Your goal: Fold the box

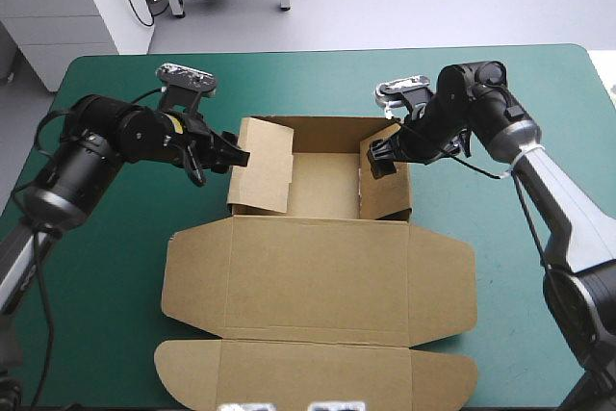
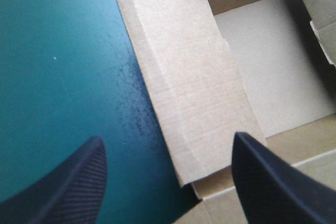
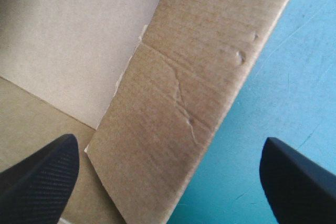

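Teal-green table (image 1: pixel 115 267): box (image 1: pixel 318 276) walls raised; left end effector (image 2: pixel 167 139), right end effector (image 3: pixel 169 139) open, apparently straddling them.

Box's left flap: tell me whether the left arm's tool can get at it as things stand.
Probably yes. The left tool is open, and the inward-folded left flap of the box lies just ahead, between its fingers. Nothing shows in the way.
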`<state>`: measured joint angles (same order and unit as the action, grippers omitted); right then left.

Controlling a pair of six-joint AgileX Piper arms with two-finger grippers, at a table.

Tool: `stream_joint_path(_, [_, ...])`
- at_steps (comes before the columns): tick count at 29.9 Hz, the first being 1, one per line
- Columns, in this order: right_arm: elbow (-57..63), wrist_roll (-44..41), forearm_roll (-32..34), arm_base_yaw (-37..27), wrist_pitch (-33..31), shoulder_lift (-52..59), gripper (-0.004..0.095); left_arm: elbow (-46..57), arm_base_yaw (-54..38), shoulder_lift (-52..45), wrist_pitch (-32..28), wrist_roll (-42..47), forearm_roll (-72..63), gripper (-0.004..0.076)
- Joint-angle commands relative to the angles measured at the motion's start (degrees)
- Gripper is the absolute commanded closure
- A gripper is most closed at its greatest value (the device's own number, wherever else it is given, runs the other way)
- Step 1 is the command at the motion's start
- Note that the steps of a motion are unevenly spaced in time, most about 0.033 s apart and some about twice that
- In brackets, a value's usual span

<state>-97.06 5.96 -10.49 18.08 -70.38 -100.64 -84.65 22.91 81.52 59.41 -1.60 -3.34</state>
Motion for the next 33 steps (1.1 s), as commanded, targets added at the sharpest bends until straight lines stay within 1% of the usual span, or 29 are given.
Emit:
stream_joint_path(1, [-1.75,0.63,-0.26,-0.09,0.87,4.37,0.0048,-1.95,0.02,-6.17,1.49,-0.43,3.78,0.0373])
stream_joint_path(2, [-1.75,0.63,-0.26,-0.09,0.76,4.37,0.0048,-1.95,0.02,-7.01,3.35,-0.46,5.33,0.0404])
stream_joint_path(4, [-1.75,0.37,-0.26,-0.09,0.67,4.37,0.0048,-1.95,0.02,-8.98,7.80,-0.56,8.64,0.0534])
stream_joint_path(7, [-1.75,-0.35,-0.26,-0.09,2.19,4.37,0.0048,-1.85,0.02,-11.85,12.76,-1.50,11.90,0.0709])
stream_joint_path(8, [-1.75,-0.66,-0.26,-0.09,2.95,4.26,0.0048,-1.72,0.02,-12.62,13.53,-1.76,12.55,0.0731])
stream_joint_path(10, [-1.75,-0.91,-0.26,-0.09,3.99,3.82,0.0048,-1.00,0.02,-14.51,14.22,-1.76,13.66,0.0732])
stream_joint_path(16, [-1.75,-1.03,-0.26,-0.09,3.88,0.58,0.0052,4.23,0.02,-21.30,14.22,-1.21,12.26,0.0732])
stream_joint_path(19, [-1.75,-1.13,-0.26,-0.09,4.53,-1.88,0.0095,7.80,0.02,-24.49,14.22,0.78,11.90,0.0732])
stream_joint_path(21, [-1.75,-1.30,-0.26,-0.09,5.24,-3.47,0.0161,11.02,0.02,-26.47,14.22,1.60,11.90,0.0732])
stream_joint_path(24, [-1.75,-1.39,-0.26,-0.09,6.06,-5.65,0.0328,16.28,0.02,-29.65,14.00,3.52,11.90,0.0732])
stream_joint_path(29, [-1.75,-1.60,-0.26,-0.09,8.15,-6.70,0.0770,24.08,0.02,-33.93,13.60,6.77,12.02,0.0732])
stream_joint_path(31, [-1.75,-1.05,-0.26,-0.09,8.54,-6.70,0.0931,26.78,0.02,-35.23,13.36,8.14,12.10,0.0732])
stream_joint_path(33, [-1.75,-0.83,0.54,-0.09,8.80,-6.70,0.0925,29.24,0.02,-36.46,12.42,9.20,12.10,0.0732])
